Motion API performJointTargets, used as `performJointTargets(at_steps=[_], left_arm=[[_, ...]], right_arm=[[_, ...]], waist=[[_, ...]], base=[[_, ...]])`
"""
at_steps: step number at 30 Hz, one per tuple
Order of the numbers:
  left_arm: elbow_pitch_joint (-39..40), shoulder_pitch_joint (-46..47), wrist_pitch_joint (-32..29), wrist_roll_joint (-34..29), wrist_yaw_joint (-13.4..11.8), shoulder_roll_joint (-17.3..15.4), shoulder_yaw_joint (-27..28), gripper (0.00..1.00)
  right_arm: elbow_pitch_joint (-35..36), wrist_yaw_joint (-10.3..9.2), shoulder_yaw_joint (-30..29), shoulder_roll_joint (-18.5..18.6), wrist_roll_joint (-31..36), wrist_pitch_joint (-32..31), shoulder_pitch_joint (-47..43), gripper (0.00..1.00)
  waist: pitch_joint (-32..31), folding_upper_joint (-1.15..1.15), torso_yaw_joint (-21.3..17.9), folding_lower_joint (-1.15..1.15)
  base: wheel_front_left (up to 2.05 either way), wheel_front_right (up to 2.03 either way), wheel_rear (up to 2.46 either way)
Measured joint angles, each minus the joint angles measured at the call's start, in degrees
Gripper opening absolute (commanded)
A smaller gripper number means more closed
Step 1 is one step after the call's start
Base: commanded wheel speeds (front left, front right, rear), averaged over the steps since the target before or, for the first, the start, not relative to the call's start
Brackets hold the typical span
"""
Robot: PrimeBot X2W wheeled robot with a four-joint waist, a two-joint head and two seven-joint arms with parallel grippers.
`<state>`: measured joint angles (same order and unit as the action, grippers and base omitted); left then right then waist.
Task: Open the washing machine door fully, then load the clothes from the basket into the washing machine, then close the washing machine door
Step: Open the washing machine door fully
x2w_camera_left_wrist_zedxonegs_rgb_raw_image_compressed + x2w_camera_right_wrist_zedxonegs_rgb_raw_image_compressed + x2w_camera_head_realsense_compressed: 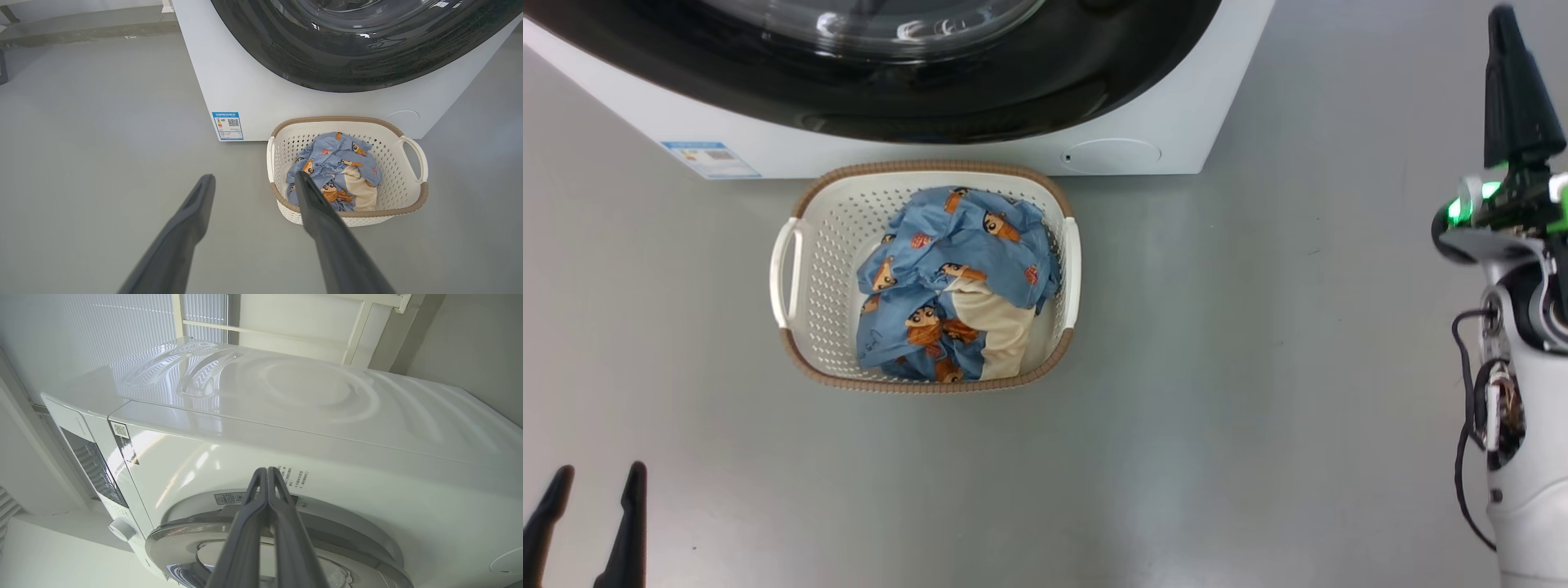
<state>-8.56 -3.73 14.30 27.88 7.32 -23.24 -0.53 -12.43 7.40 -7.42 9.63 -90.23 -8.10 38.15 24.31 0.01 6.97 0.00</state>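
The grey floor (1258, 367) was smooth and faintly glossy. The washing machine (784, 151) stood on it, and the basket (923, 384) sat on the floor just in front of the machine's base, near or perhaps touching it. Beside the machine, at the floor's far edge, ran what seemed a low raised ledge (81, 24).

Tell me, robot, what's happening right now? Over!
Left gripper open, empty. Right gripper shut, empty, pointed at the washing machine door. Door looks closed. Clothes in the basket, right in front of it.
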Motion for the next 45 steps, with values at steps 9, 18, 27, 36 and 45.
performJointTargets(at_steps=[9,18,27,36,45], left_arm=[[0.4,-1.1,0.0,0.6,0.0,-0.2,0.3,1.0],[1.3,-1.9,0.0,1.3,0.0,-0.2,0.5,1.0],[1.4,-1.9,0.0,2.6,0.0,-0.2,1.1,1.0],[1.4,-1.9,0.0,2.8,0.0,-0.2,1.5,1.0],[1.4,-3.3,0.0,3.1,0.0,-0.2,0.5,1.0]], right_arm=[[-3.2,0.0,3.4,0.5,2.6,-0.5,6.6,0.0],[-5.9,0.0,8.4,-0.7,6.1,-1.0,13.0,0.0],[-7.2,0.0,10.6,-1.7,8.5,-1.0,18.2,0.0],[-8.4,0.0,12.3,-2.1,9.4,-2.0,21.7,0.0],[-9.4,0.0,12.8,-2.4,11.0,-3.7,25.2,0.0]], waist=[[2.0,0.0,0.9,0.0],[5.4,0.0,0.8,0.0],[8.3,0.0,1.0,0.0],[9.6,0.0,0.5,0.0],[11.0,0.0,0.4,0.0]], base=[[0.0,0.0,0.0],[0.0,0.0,0.0],[0.0,0.0,0.0],[0.0,0.0,0.0],[0.0,0.0,0.0]])
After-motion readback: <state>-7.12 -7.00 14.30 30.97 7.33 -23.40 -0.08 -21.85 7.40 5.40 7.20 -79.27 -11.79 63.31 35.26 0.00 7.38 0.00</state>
